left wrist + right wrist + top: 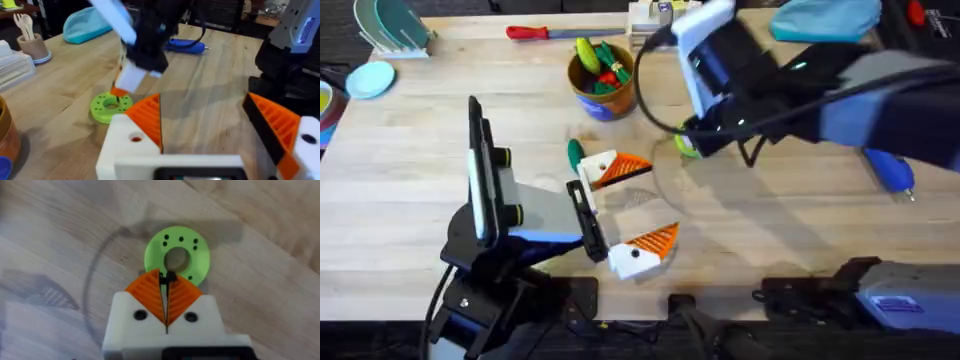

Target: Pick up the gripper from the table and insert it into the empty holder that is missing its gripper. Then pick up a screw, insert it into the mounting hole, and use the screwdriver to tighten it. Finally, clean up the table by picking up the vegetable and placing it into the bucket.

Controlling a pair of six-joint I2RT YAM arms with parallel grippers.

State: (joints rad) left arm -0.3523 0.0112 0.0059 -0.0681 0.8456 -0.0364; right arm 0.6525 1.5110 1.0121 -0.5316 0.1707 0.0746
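Pinching what looks like a screw [168,277] off the green ring disc [199,255], mid-table.
Right gripper [166,280] tips are together on it; left gripper [638,205] is spread apart, just left. Probably tiny, light, stiff and slippery, so grip the shank squarely.

Pale wooden table [400,200], dark floor [340,45]
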